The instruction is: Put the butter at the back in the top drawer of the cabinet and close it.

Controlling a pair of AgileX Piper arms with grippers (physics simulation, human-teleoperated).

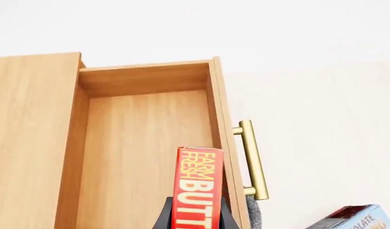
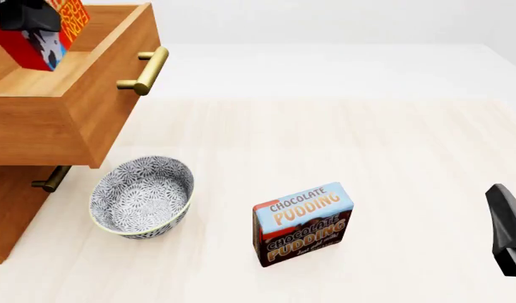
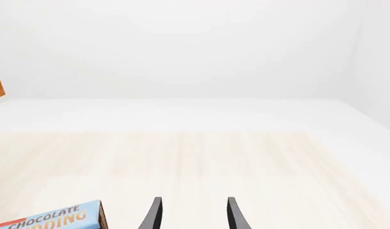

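My left gripper (image 2: 26, 16) is shut on the butter (image 2: 40, 35), a red box with yellow and white lettering, and holds it just over the top drawer (image 2: 81, 95). The drawer is pulled well out of the cabinet (image 2: 9, 208). The left wrist view looks down into the bare wooden drawer (image 1: 143, 143), with the butter (image 1: 198, 183) standing on edge between the dark fingers (image 1: 164, 218), close to the drawer's front wall and its brass handle (image 1: 252, 160). My right gripper (image 3: 193, 217) is open over the table on the right, holding nothing.
A patterned grey bowl (image 2: 142, 197) sits on the table right below the open drawer's front. The chocolate pudding box (image 2: 304, 224) stands mid-table. A lower drawer handle (image 2: 51, 180) shows under the open drawer. The right arm (image 2: 510, 230) is at the right edge.
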